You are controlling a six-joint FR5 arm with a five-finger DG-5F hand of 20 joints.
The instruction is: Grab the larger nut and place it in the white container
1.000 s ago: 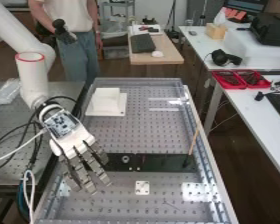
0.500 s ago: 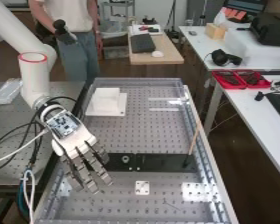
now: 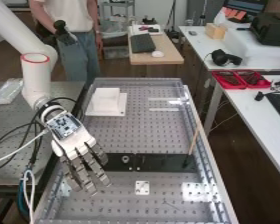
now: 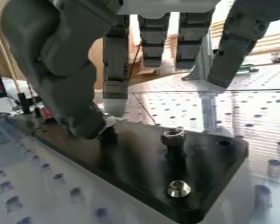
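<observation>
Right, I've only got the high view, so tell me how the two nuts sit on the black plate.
Observer: In the wrist view, both nuts stand up from the black plate.
Operator: Check whether the thumb or fingers are on either.
Observer: The thumb and index fingertips are at one nut; the other is clear.
Operator: Give me something to find the plate's end by.
Observer: There's a dark hole near a rounded corner.

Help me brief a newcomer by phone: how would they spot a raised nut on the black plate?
Find the perforated metal bench, then the long black plate lying across it. The nut is the shiny metal ring raised on a short dark post; the other shiny piece near it sits low against the plate.
</observation>
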